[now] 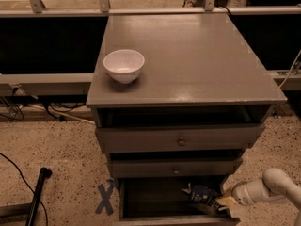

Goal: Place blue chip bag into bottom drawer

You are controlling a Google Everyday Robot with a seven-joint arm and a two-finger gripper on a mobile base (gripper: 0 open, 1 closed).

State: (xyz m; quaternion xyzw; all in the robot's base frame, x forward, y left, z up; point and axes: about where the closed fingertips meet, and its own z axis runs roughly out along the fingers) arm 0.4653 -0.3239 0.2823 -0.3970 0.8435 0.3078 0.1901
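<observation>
Gripper (220,202) first: it sits low at the right of my view, reaching from the right side into the open bottom drawer (151,199), its tip right against the blue chip bag (201,193). I cannot tell from here whether it is clamped on the bag or only touching it.

Going by size, the grey table (197,55) fills most of my view, its flat top lit from above. Behind it runs a metal rail (141,12) with dark panels to either side. The speckled floor (56,145) spreads out to the left and right below.

Under the tabletop, the top drawer (141,139) stands slightly pulled out, with a dark gap above it. The middle drawer (141,167) is also a little out. The bottom drawer sticks out past both fronts, so its front part is open from straight above. The bottom drawer is pulled out farthest and is dark inside.

The white arm (270,187) comes in from the lower right corner, bent toward the drawer.

A black pole (36,194) lies slanted on the floor at lower left, well clear of the drawers. The white bowl (123,66) stands upright near the tabletop's front left corner. A blue tape cross (106,197) marks the floor just left of the bottom drawer.

The bag itself is inside the bottom drawer, toward its right side, crumpled and tilted.
</observation>
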